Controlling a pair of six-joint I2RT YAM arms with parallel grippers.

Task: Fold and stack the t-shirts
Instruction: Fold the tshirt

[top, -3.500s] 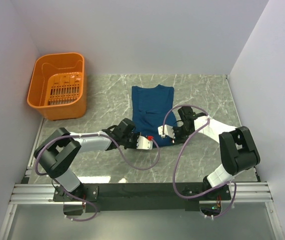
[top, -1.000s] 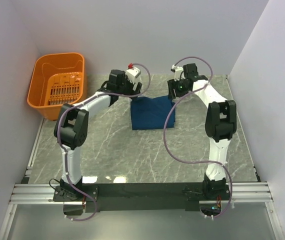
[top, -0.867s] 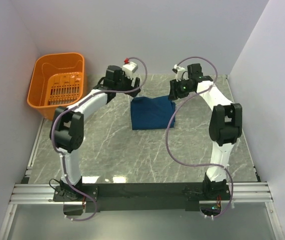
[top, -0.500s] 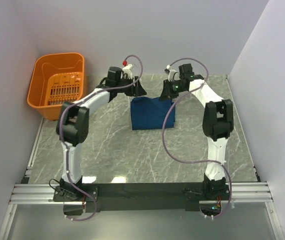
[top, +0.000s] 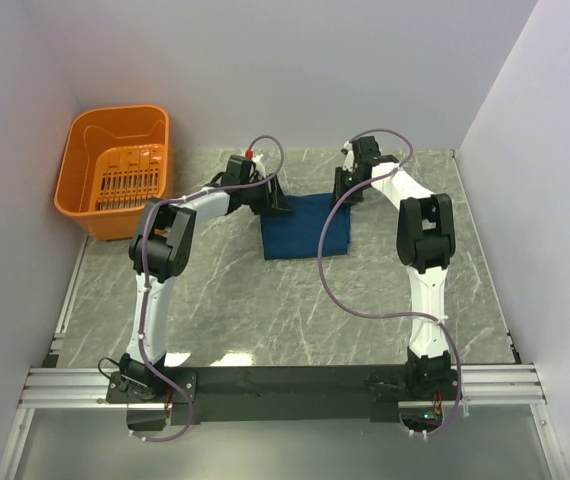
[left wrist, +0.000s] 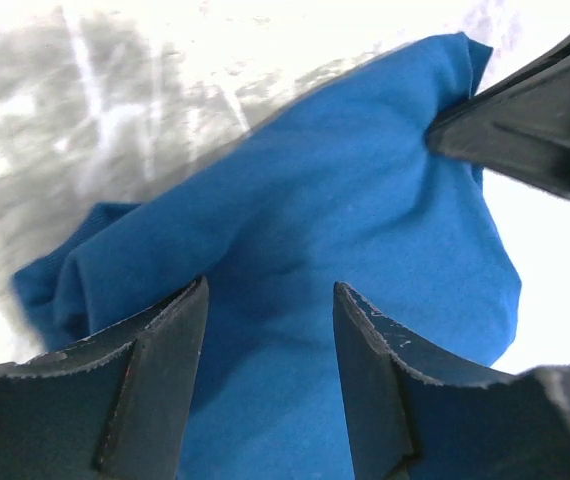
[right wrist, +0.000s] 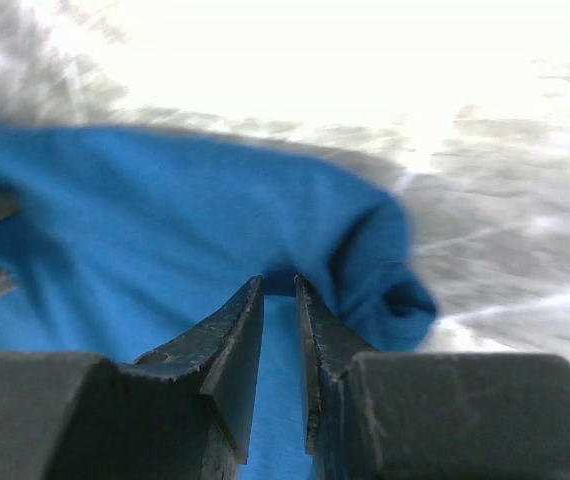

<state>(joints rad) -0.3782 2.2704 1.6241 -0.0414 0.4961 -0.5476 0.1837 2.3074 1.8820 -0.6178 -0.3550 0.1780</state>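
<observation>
The dark blue cotton t-shirt (top: 305, 225) lies folded into a squarish packet in the upper middle of the top view, on the grey marbled table (top: 225, 290). Our left gripper (left wrist: 270, 290) stands with jaws apart over the packet's upper left corner. Our right gripper (right wrist: 280, 282) has its jaws nearly together, seemingly nipping a ridge of cloth at the upper right corner. We judge both should take matching corners, catch every layer, and move evenly.

Navy t-shirt (top: 305, 228), folded rectangle, lying flat
</observation>
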